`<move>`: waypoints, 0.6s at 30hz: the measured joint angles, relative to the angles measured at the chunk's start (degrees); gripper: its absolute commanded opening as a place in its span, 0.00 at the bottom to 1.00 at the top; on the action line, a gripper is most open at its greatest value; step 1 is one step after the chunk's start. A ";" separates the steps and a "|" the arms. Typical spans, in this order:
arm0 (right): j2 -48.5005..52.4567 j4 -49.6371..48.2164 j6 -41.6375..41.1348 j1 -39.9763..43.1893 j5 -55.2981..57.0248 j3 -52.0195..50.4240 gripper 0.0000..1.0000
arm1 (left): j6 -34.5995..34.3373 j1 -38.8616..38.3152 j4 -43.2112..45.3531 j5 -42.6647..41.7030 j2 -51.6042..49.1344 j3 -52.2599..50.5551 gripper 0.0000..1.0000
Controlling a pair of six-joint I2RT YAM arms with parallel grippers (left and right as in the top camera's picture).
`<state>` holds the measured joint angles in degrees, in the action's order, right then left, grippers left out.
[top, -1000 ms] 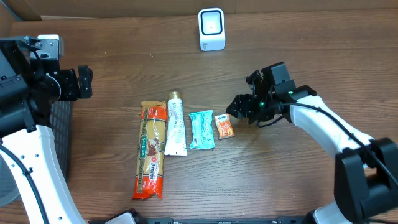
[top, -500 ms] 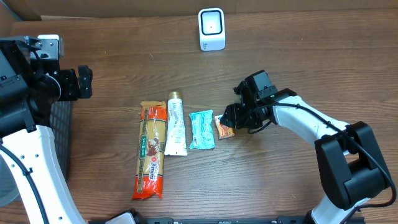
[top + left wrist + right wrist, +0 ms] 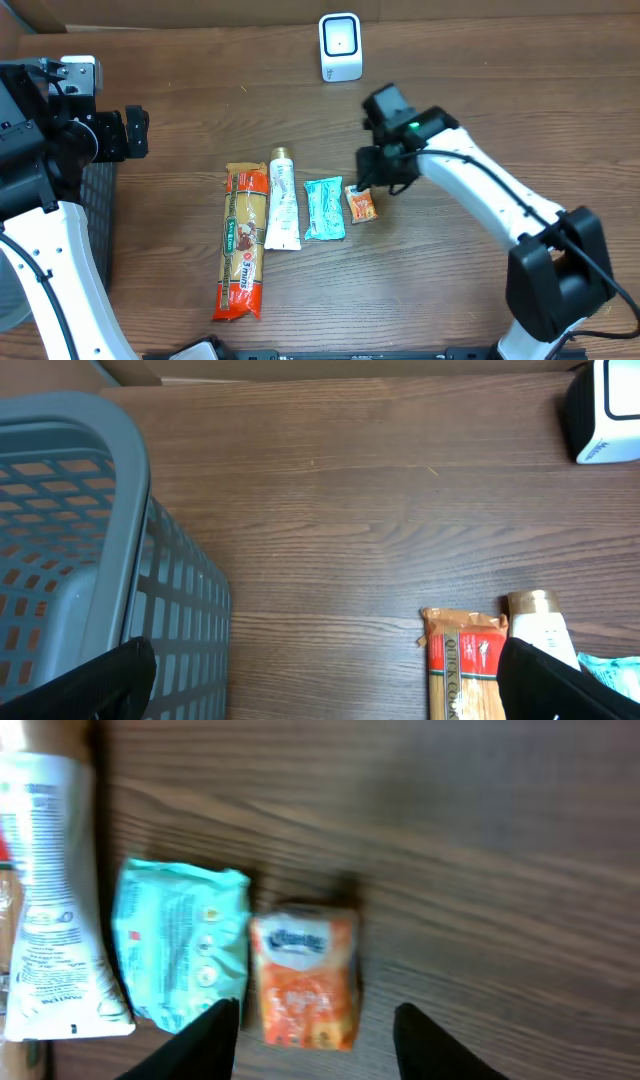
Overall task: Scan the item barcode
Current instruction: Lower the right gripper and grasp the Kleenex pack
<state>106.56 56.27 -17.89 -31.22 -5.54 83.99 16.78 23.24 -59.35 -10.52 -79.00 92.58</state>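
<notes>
Both arms are built of smooth white shells linked by boxy black joint housings. The right arm (image 3: 490, 195) has a thin black cable (image 3: 470, 172) running along its white link and a small green light (image 3: 411, 127) glowing on the black wrist block. The left arm (image 3: 62, 250) has a similar thin black cable looping beside its white shell. The fingers (image 3: 213, 1038) are matte black with rounded tips.

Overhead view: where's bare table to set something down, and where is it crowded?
Free: the table between the scanner and the row of items; the strip between the basket and the pasta packet. Crowded: pasta packet, tube, teal packet and orange packet lie side by side, the right gripper open over the orange one.
</notes>
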 measured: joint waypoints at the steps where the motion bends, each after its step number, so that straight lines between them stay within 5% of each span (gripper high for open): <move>1: -0.07 0.50 -0.02 -2.19 2.38 0.92 0.53 | -0.02 0.00 0.00 0.00 0.00 0.00 1.00; 9: 2.19 1.14 -2.05 -15.67 16.17 1.03 0.41 | -0.02 0.00 0.00 0.00 0.00 0.00 1.00; 18: 10.19 -1.09 -2.91 -17.25 21.55 0.90 0.37 | -0.02 0.00 0.00 0.00 0.00 0.00 1.00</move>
<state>116.75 55.18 -20.80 -48.47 16.01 84.88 16.75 23.24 -59.35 -10.52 -79.00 92.58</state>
